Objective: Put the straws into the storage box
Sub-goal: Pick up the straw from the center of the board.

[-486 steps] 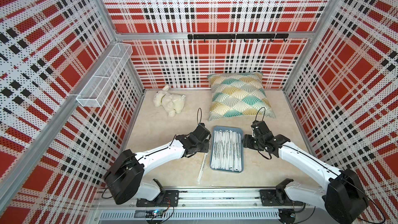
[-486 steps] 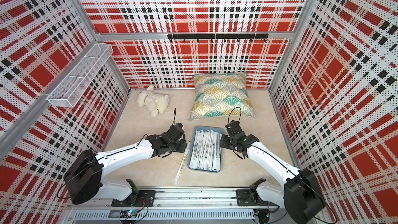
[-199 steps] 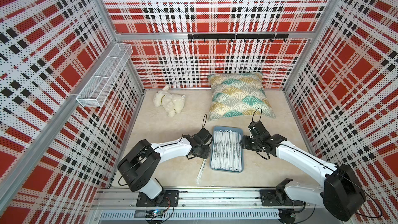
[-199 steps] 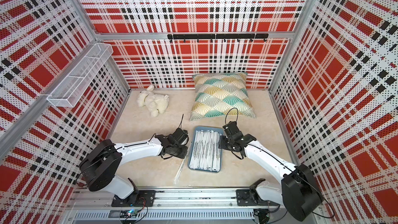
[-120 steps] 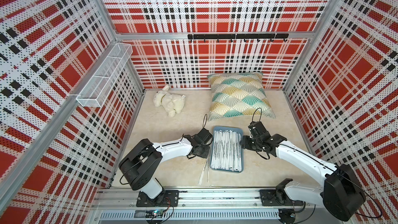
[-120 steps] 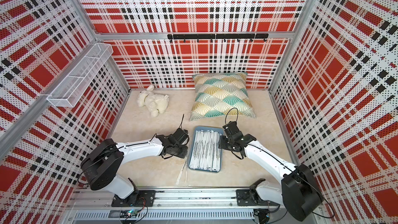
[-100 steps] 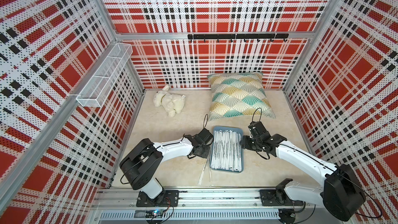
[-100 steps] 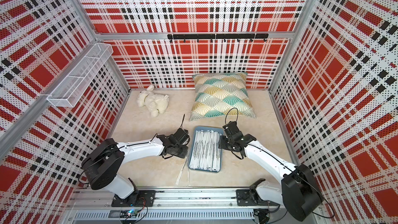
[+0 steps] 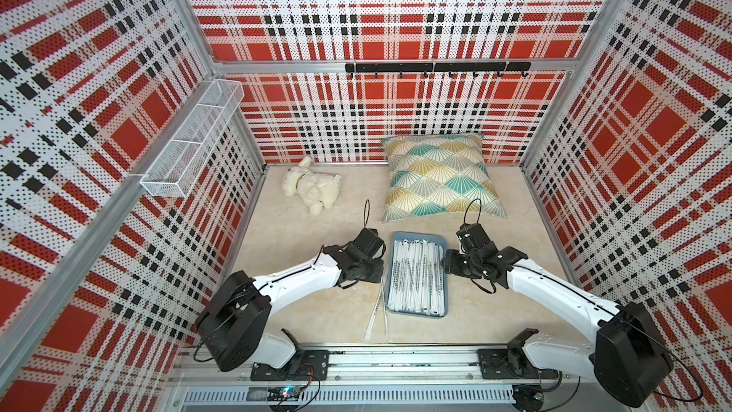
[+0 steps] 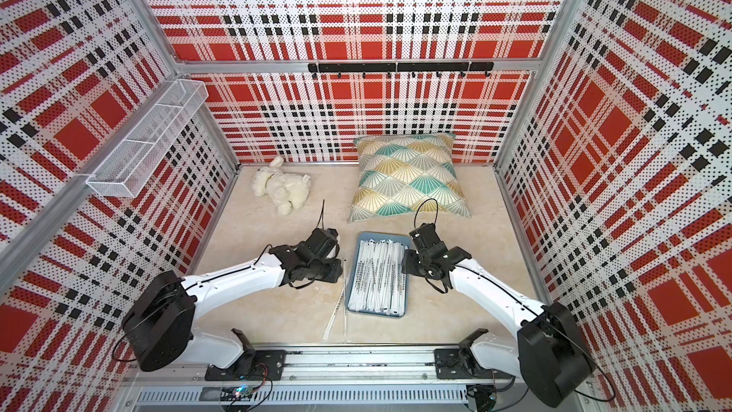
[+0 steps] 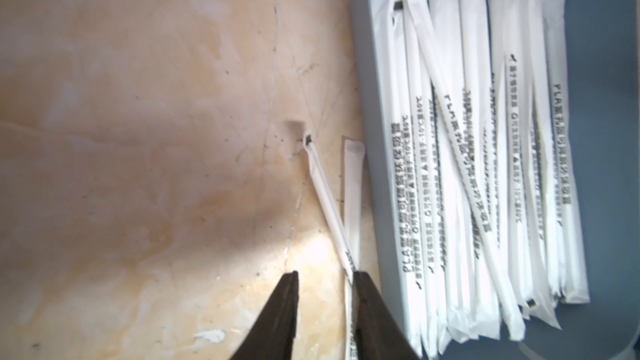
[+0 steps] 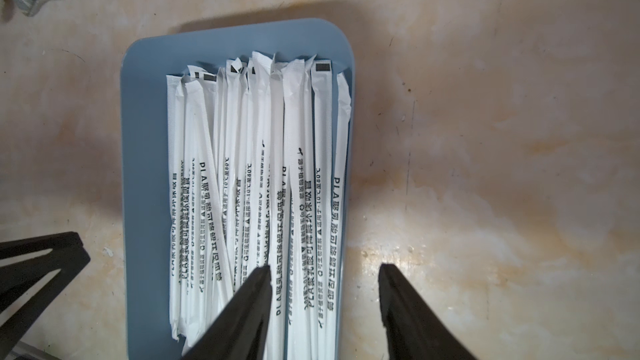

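Beside the storage box (image 12: pixel 145 133), two straws (image 11: pixel 329 202) lay crossed on the counter (image 11: pixel 138 133), fanned apart since a second earlier; the left end effector (image 11: pixel 325 275) stood open, gripping neither, so both still awaited pickup. The right end effector (image 12: pixel 324 268) hovered open.

1. The straws (image 12: pixel 322 133) wear thin white paper wrappers, matt and creased, darkly printed.
2. The storage box (image 12: pixel 145 167) is smooth slate-blue plastic, dull-finished.
3. The tabletop (image 11: pixel 138 133) beside the left hand (image 11: pixel 325 274) looks like mottled beige stone, scratched, faintly glossy.
4. The right hand (image 12: pixel 324 267) has matt black fingers (image 12: pixel 242 313).
5. The pillow (image 9: pixel 439 180) beyond the right hand is printed woven cloth.
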`<state>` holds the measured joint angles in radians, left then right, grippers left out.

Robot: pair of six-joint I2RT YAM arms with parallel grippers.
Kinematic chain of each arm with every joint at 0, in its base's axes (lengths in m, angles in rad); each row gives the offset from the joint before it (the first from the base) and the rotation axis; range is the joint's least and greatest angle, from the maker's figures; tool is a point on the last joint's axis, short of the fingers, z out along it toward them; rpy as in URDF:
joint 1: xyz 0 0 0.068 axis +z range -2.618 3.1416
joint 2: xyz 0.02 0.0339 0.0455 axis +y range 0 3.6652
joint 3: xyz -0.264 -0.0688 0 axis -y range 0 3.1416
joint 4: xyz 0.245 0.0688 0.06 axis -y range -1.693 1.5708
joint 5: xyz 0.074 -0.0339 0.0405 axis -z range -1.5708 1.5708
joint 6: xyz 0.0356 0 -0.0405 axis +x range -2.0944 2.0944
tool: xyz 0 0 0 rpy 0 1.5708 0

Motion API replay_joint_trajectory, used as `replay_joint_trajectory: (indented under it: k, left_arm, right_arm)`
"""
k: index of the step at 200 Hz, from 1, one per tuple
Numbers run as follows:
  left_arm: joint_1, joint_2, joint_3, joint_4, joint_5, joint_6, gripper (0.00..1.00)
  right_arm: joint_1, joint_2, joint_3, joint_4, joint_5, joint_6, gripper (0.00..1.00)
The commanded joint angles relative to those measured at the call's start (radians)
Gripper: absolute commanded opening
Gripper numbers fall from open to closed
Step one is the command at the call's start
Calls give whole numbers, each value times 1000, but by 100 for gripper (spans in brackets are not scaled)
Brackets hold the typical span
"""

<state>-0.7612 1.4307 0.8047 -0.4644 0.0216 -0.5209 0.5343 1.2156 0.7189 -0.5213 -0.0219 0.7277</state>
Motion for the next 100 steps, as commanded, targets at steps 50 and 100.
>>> replay_joint_trajectory:
  k: [50, 100]
  left_arm:
    - [-85, -84, -110, -34, 86, -102, 31]
    - [-133, -68, -137, -10, 98, -126, 33]
  right_arm:
    - [8, 29, 8, 31, -1, -2, 57]
    - [10, 33, 21, 18, 9, -14, 57]
